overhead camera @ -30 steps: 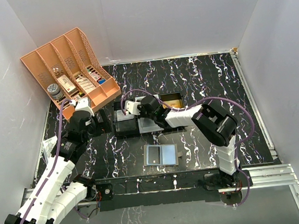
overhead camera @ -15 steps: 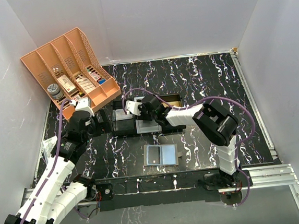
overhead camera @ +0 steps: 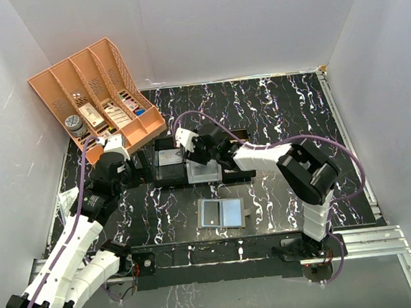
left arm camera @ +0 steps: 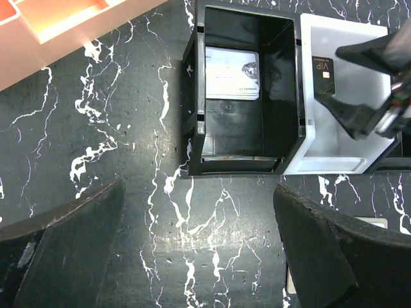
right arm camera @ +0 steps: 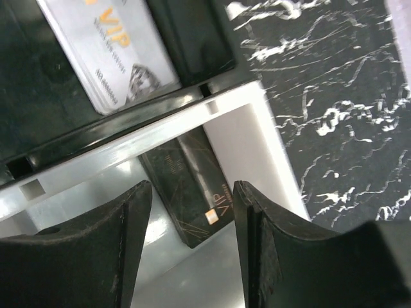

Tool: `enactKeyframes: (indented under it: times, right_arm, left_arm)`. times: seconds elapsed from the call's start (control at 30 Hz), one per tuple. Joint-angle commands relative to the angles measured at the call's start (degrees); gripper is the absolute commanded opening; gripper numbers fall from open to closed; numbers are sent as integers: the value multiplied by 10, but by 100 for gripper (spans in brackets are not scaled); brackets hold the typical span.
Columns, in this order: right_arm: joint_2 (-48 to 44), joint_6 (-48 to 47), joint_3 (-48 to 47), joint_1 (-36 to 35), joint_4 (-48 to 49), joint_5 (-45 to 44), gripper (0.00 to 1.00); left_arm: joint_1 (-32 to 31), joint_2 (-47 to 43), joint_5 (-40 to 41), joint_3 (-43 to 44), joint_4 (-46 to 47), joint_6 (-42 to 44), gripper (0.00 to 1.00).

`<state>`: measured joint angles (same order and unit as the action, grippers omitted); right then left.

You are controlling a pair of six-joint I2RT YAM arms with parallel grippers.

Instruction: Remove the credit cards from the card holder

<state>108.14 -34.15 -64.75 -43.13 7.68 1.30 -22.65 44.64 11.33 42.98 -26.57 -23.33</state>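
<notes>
Claw on right arm (right arm camera: 191, 192) hung low over white tray (right arm camera: 247, 144), jaws about half apart, nothing gripped. Dark card (right arm camera: 180, 173) lay flat on the tray floor directly under the gap, not touching the fingers as far as I could see. Pale card (left arm camera: 232, 74) sat in black tray (left arm camera: 192, 122) just beside it. Left claw (left arm camera: 198, 187) was spread wide and empty above the tabletop (overhead camera: 280, 104), near that black tray. Judged step: drop-off of the dark card. To do it well, lift straight up, clear the tray wall, and don't drag the card. Card holder (overhead camera: 221, 214) lay open nearer the arm bases, well apart from both claws. Whether it held more cards was too small to tell.
</notes>
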Motion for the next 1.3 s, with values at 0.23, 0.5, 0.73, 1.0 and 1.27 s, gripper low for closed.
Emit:
enactKeyframes:
  times: [0.23, 0.5, 0.73, 1.0, 1.27]
  right_arm:
    - [-224, 382, 128, 5, 132, -82, 61]
    - [-344, 754, 255, 11, 55, -135, 94]
    - [-397, 759, 295, 11, 73, -53, 96]
    - [-396, 910, 351, 10, 83, 47, 77]
    - [-436, 917, 358, -36, -47, 38, 61]
  left_arm:
    - [2, 5, -20, -4, 8, 7, 99]
    - [2, 25, -22, -4, 6, 5, 99]
    - [2, 35, -24, -5, 10, 7, 99]
    - [2, 82, -42, 6, 2, 16, 99]
    - [2, 100, -26, 7, -8, 19, 99]
